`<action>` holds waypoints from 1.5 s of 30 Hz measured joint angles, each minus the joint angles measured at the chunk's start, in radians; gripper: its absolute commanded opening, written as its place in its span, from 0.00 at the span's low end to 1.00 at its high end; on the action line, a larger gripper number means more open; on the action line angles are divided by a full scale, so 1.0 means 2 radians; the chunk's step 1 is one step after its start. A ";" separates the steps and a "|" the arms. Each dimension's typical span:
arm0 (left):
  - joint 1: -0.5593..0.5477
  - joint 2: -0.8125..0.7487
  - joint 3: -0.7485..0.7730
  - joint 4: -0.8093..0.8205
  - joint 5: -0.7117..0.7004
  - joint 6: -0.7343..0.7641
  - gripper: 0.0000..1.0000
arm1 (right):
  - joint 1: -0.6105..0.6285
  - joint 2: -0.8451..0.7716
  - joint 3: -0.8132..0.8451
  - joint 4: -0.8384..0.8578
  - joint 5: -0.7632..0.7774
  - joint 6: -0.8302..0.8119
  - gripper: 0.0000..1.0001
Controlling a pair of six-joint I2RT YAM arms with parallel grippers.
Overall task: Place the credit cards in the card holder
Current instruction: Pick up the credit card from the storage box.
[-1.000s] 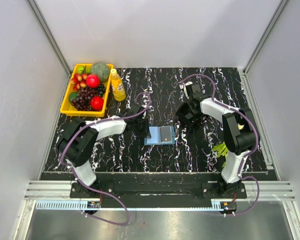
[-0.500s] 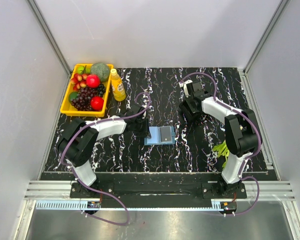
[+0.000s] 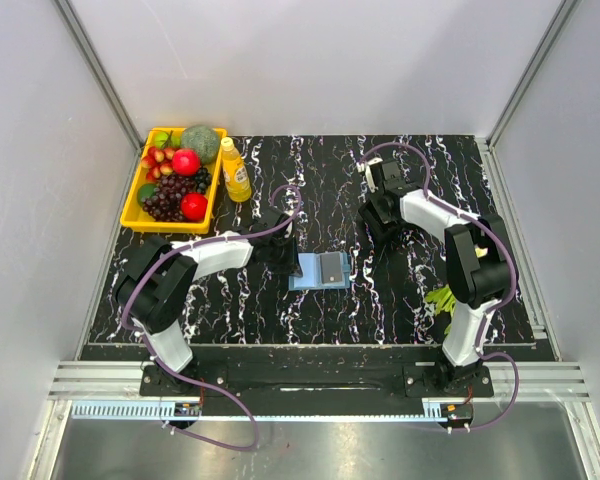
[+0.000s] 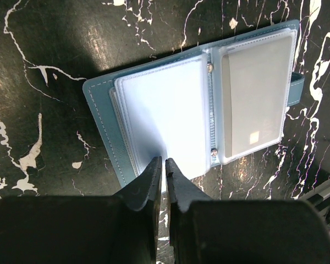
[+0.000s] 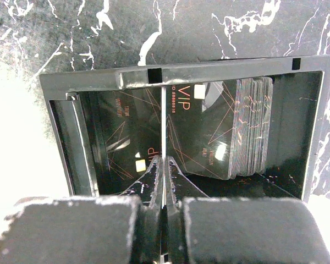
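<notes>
Pickup step: our right fingers (image 5: 152,177) pinch one credit card (image 5: 163,121) inside the black box (image 5: 220,71), left fingers (image 4: 149,179) nip the open card holder (image 4: 170,104) left of it; next, we judge, a straight lift clear.

Closed tight, fingers (image 5: 152,179) pinching one thin credit card (image 5: 163,126), upright and edge-on, inside a black box frame (image 5: 220,71). Right of it, a leaning stack of dark VIP-lettered credit cards (image 5: 223,132). Farther off, black white-veined bench (image 5: 71,33).

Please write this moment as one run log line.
left gripper: shut on card holder edge | right gripper: shut on credit card in black box | card holder: lying open
</notes>
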 measured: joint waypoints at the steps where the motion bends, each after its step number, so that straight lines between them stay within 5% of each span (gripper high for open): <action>1: 0.000 0.000 0.000 0.000 0.000 0.000 0.11 | 0.000 0.001 0.001 0.000 0.000 0.001 0.06; 16: 0.000 0.003 0.001 0.000 0.004 0.000 0.11 | -0.002 0.020 0.013 -0.003 -0.001 0.016 0.15; 21: 0.000 0.003 0.001 0.000 0.004 0.000 0.11 | -0.008 0.023 0.014 -0.006 0.016 0.023 0.26; 29: 0.000 0.003 0.001 0.000 0.005 0.000 0.11 | -0.021 0.030 0.028 -0.017 0.025 0.027 0.10; 45: 0.000 0.005 0.002 0.000 0.009 0.000 0.11 | -0.039 0.037 0.047 -0.019 0.033 0.029 0.21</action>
